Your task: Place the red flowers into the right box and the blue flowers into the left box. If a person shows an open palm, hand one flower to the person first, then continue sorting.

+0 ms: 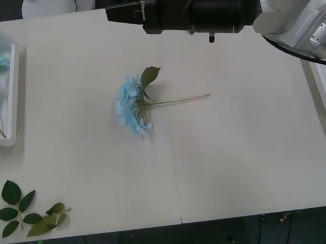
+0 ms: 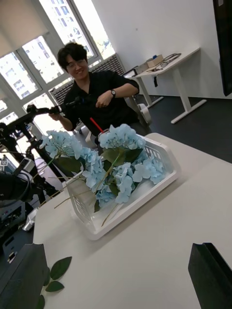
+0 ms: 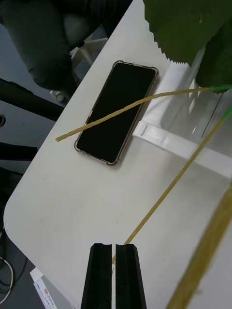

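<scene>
Step in hand: 1 blue flower (image 1: 131, 106) unsorted, lying mid-bench.
Left box (image 1: 8, 102) holds other blooms. Right claw (image 2: 114, 248), fingers apart, hovers at far centre; left claw (image 3: 115, 248), fingers together, sits beside that box. Next: descend, grip stem, carry left.

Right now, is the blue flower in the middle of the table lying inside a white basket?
No, the blue flower lies on the bare table, apart from the left box.
</scene>
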